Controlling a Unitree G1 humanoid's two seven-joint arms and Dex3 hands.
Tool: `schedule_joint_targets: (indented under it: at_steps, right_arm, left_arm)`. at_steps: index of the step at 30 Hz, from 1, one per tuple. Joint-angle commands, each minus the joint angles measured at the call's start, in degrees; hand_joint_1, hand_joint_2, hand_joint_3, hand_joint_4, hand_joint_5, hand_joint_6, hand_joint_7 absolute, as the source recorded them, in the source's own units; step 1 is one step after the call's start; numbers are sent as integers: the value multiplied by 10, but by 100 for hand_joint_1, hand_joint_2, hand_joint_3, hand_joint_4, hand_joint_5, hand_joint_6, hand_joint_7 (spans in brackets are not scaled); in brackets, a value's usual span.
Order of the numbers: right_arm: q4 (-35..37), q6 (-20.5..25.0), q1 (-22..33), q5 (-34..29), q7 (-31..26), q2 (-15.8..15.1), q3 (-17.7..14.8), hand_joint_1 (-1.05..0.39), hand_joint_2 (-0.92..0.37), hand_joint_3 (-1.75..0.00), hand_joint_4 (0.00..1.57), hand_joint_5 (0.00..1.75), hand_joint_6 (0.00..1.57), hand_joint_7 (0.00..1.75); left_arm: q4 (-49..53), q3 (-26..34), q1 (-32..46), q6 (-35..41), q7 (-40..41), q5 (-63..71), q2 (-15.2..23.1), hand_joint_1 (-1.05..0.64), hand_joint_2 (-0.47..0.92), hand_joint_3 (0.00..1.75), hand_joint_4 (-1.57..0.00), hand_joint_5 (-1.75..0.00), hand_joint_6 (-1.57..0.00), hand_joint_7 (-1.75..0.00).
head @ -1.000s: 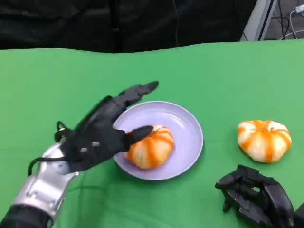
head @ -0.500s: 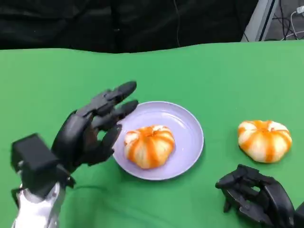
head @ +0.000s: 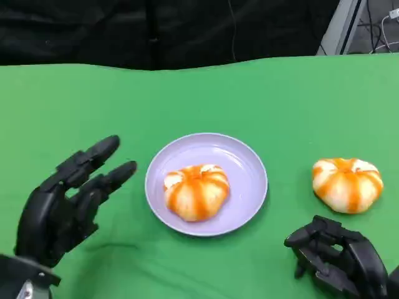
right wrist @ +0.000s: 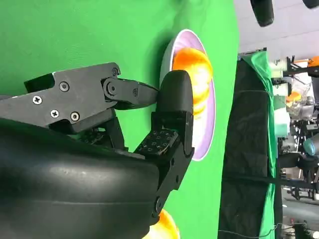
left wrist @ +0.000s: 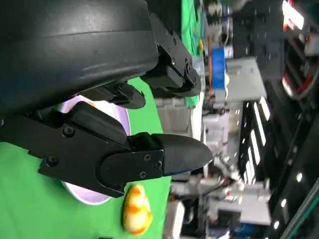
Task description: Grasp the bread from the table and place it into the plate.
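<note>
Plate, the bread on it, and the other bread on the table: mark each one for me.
plate (head: 248, 163), head view, bare lilac surface right of the bread it holds.
bread on the plate (head: 196, 192), head view, middle of its striped top.
bread on the table (head: 346, 183), head view, centre of its top.

Green table (head: 262, 93), perhaps cables (head: 374, 28) behind.

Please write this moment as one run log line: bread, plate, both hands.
orange-striped round bread: on lilac plate | second striped bread: on green table | left robot hand: open, beside plate | right robot hand: curled, empty
</note>
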Motion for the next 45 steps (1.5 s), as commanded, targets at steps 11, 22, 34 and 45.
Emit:
schedule_joint_targets:
  at_steps: [11,22,34,45]
  right_arm:
    - [6,0,0,6,8,-12,-6,-27,-92,-40,67,170,85,99]
    - [15,-2,-6,11,16,-17,-9,-27,-92,-39,68,172,84,99]
    - [16,10,-8,25,36,-17,-19,-24,-92,-40,67,173,85,97]
    - [20,15,-11,24,43,-18,-28,-26,-91,-39,67,172,85,97]
  left_arm:
    - [5,64,49,31,-47,-49,-2,-65,92,56,-67,-3,-57,-2]
    - [49,102,29,44,-25,-41,-9,-8,92,37,-71,-1,-59,-1]
    - [77,108,14,7,58,13,-19,9,91,55,-78,-2,-66,-2]
    - [97,112,6,-33,127,54,-28,4,90,48,-110,-5,-94,-4]
